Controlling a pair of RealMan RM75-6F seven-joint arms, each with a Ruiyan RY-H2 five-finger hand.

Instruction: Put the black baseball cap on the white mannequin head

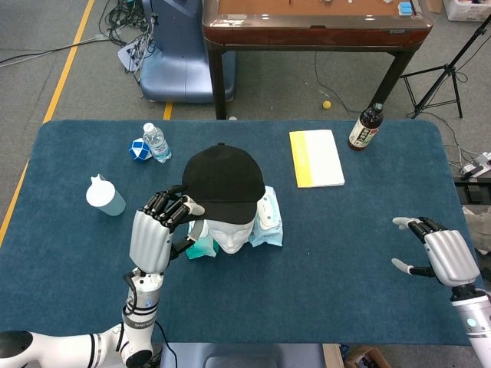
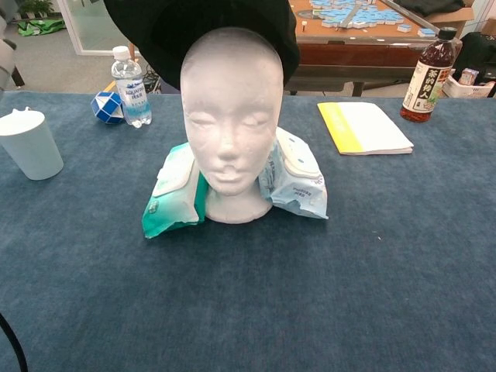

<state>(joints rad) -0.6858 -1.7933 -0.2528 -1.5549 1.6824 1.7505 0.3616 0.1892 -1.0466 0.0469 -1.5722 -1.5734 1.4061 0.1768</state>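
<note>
Blue table (image 1: pixel 345 245); left hand (image 1: pixel 157 230) upright, fingertips pinching black baseball cap (image 1: pixel 222 176).

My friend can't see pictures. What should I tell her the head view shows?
From above, the robot's left hand holds a black baseball cap by its brim over a white mannequin head, covering its top. The head stands among wet wipe packs on a blue table. The right hand rests open at the far right.
</note>
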